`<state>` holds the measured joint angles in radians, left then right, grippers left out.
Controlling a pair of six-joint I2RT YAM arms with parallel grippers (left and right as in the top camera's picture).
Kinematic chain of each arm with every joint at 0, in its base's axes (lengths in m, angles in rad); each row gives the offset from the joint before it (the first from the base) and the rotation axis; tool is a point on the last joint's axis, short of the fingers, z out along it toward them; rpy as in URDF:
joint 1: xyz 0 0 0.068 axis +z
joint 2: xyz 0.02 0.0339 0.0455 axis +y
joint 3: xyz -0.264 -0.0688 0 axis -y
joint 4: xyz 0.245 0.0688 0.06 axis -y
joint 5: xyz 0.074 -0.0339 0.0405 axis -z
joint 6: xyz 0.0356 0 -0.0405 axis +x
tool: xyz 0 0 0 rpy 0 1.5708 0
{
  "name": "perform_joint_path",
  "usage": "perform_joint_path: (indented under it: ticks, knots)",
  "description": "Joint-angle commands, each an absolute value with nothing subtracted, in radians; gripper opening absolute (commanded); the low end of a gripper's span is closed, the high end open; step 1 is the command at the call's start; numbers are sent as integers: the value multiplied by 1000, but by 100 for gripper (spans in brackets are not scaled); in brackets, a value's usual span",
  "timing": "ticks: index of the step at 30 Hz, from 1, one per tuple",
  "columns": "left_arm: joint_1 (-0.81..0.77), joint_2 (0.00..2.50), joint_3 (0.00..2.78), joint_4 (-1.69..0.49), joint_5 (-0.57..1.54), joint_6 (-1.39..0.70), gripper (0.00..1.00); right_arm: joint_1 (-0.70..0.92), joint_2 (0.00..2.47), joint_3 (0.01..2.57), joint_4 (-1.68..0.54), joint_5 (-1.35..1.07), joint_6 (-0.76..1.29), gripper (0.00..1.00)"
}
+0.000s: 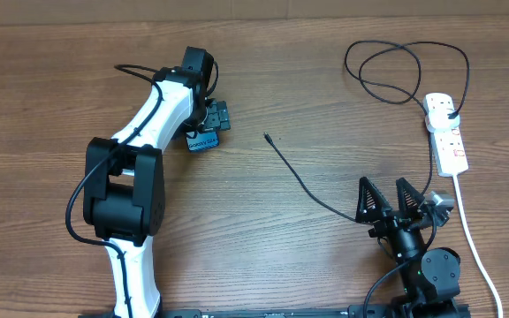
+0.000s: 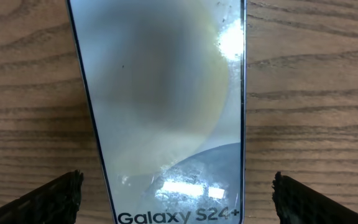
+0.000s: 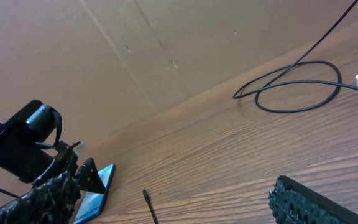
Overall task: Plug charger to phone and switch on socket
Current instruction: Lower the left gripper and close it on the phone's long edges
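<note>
Fingers of your left gripper (image 2: 176,190) stand spread either side of the slim, pale-screened, black-edged smartphone (image 2: 166,106), its long axis running straight ahead between them. The thin black charger cable (image 1: 292,169) ends at a connector tip (image 1: 267,137) near the smartphone's right; your right gripper (image 1: 383,185), also splayed, is nearer that cable

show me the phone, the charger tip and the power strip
phone (image 2: 166,106): left wrist view, middle of its screen
charger tip (image 1: 267,137): overhead view, the connector end
power strip (image 1: 451,146): overhead view, middle of its white body
</note>
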<state>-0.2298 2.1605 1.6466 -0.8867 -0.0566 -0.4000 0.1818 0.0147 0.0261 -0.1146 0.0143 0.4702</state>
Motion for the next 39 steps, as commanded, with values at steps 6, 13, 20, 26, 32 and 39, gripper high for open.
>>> perform_joint_path:
  ticks: [6,13,20,26,32,39]
  knots:
    - [-234,2180,1669,-886,-51,-337,100,175,3,21,-109,12,463,100]
    - [-234,2203,1669,-887,-44,-422,100,175,3,21,-109,12,463,100]
    - [-233,2204,1669,-883,-56,-453,100,175,3,21,-109,12,463,100]
    - [-221,2204,1669,-897,-49,-487,100,175,3,21,-109,12,463,100]
    - [-210,2204,1669,-908,-32,-493,100,175,3,21,-109,13,463,100]
    - [-210,2204,1669,-903,-25,-468,100,175,3,21,-109,12,463,100]
